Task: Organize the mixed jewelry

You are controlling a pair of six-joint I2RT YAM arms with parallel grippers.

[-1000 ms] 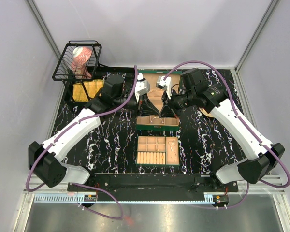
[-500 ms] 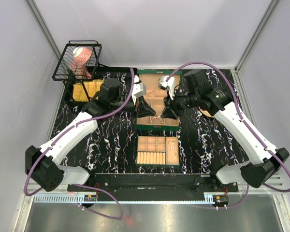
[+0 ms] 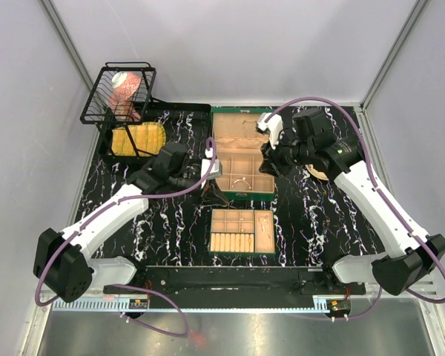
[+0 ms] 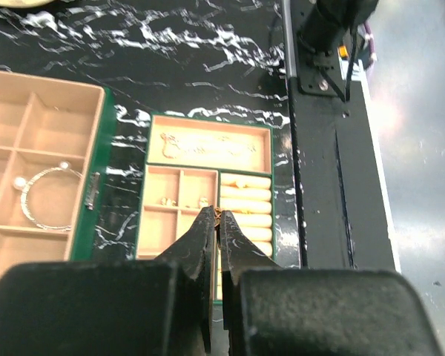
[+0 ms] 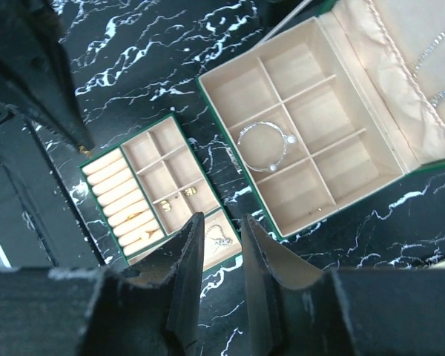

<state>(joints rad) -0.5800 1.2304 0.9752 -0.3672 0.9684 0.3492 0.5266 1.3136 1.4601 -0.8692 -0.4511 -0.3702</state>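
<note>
The left end effector (image 4: 217, 215) is held closed above the green tray (image 4: 273, 159); whether a tiny piece is pinched at its tips cannot be told. The right end effector (image 5: 221, 222) is held slightly parted, with nothing gripped. A slim bangle (image 5: 264, 146) is laid in a middle compartment of the open green box (image 5: 311, 111). Small pieces (image 5: 179, 194) and a fine chain (image 5: 219, 239) are held in the tray.
</note>
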